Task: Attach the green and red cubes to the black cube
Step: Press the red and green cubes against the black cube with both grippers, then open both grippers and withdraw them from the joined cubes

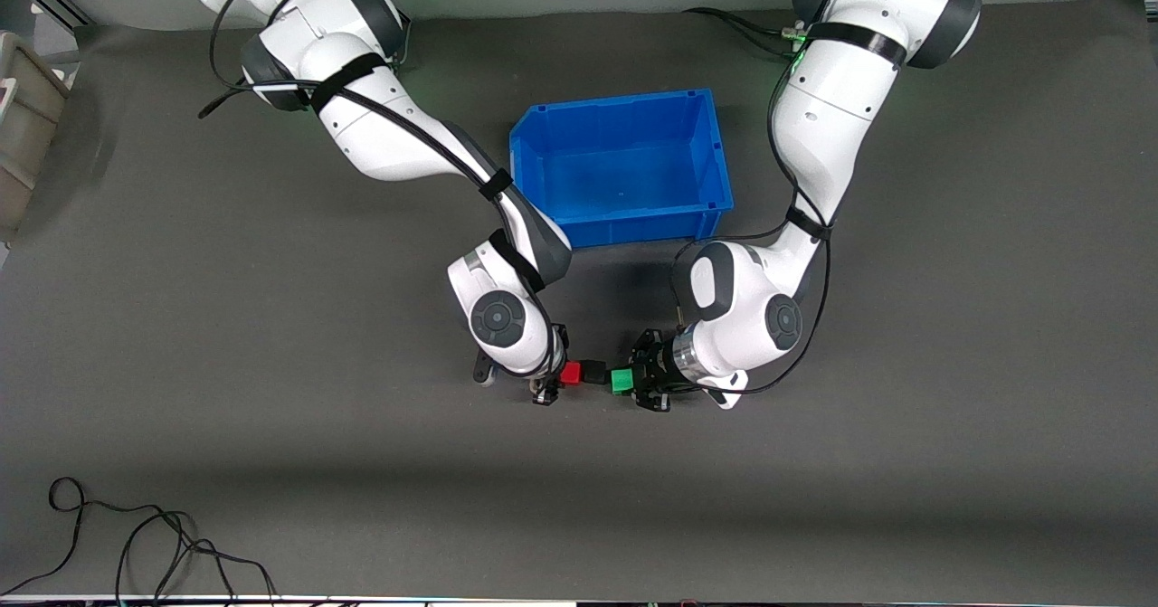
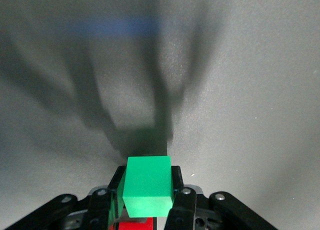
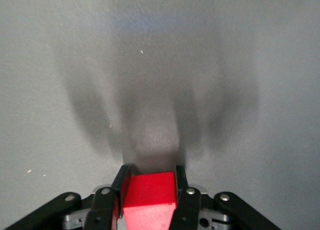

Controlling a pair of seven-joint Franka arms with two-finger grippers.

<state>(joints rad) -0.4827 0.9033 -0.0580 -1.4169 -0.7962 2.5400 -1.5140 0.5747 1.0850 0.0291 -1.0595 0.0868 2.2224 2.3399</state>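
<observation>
Just below the middle of the front view, the right gripper squeezes the little matte red cube. The small matte black cube already sits against it. The left gripper pinches the little matte green cube, a small gap away. I think red is joined; green is left.
</observation>
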